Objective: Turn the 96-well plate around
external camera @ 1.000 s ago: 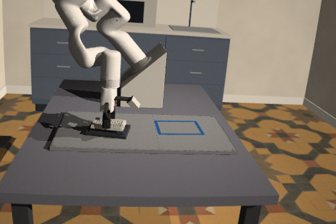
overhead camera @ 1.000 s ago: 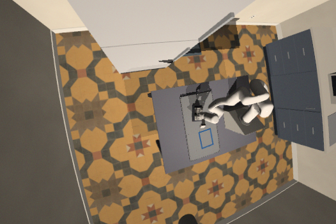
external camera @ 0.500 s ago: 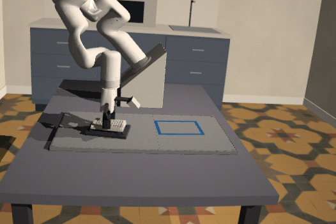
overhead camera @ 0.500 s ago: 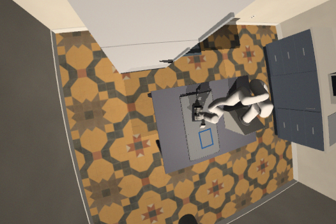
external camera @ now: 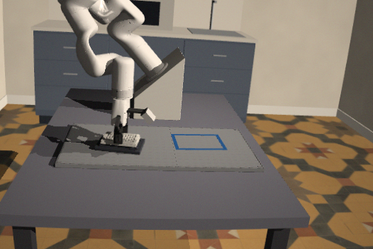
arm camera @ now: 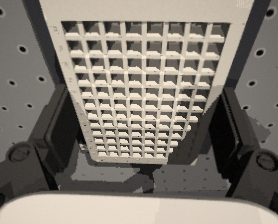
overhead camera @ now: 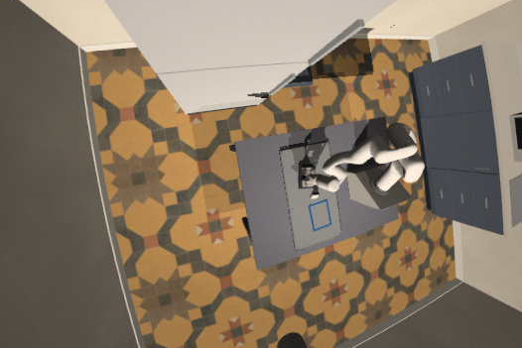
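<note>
The white 96-well plate (arm camera: 145, 85) fills the wrist view, with its grid of square wells facing up. My gripper (arm camera: 143, 102) is shut on the plate, one dark finger against each long side. In the exterior view the plate (external camera: 124, 139) is at the dark plate nest N1 (external camera: 122, 147) on the left part of the grey deck, and the gripper (external camera: 118, 137) comes straight down onto it. I cannot tell whether the plate rests in the nest or is just above it. The overhead view shows the gripper (overhead camera: 308, 177) at the same place. The cut corner is not clear.
The bench spot B1, a blue taped outline (external camera: 198, 142), lies on the deck to the right of the nest; it also shows in the overhead view (overhead camera: 320, 215). The arm's slanted grey base block (external camera: 161, 88) stands behind the deck. The perforated deck (external camera: 159, 152) lies on a dark table.
</note>
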Controlling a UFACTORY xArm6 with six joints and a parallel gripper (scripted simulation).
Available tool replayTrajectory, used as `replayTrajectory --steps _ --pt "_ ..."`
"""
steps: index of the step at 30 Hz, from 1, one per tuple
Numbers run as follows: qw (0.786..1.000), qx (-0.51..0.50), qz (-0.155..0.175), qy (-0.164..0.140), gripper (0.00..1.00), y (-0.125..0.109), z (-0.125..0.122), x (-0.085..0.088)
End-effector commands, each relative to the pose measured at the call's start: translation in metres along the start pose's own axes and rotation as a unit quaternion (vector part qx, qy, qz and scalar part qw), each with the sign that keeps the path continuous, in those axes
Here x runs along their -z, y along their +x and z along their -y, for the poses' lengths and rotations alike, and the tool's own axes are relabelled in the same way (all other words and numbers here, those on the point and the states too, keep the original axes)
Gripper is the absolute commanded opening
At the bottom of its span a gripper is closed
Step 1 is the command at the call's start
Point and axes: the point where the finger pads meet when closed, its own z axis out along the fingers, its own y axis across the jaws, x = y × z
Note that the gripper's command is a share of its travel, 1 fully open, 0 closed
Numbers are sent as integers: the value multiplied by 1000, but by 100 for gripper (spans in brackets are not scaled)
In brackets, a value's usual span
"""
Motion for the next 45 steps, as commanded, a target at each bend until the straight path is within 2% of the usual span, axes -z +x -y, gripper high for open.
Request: replayTrajectory --steps 1,43,44,45 --pt "1000 0 0 -2 0 0 -1 0" --pt "1000 0 0 -2 0 0 -1 -5" --pt "1000 0 0 -2 100 0 -1 -6" --pt "1000 0 0 -2 100 0 -1 -6"
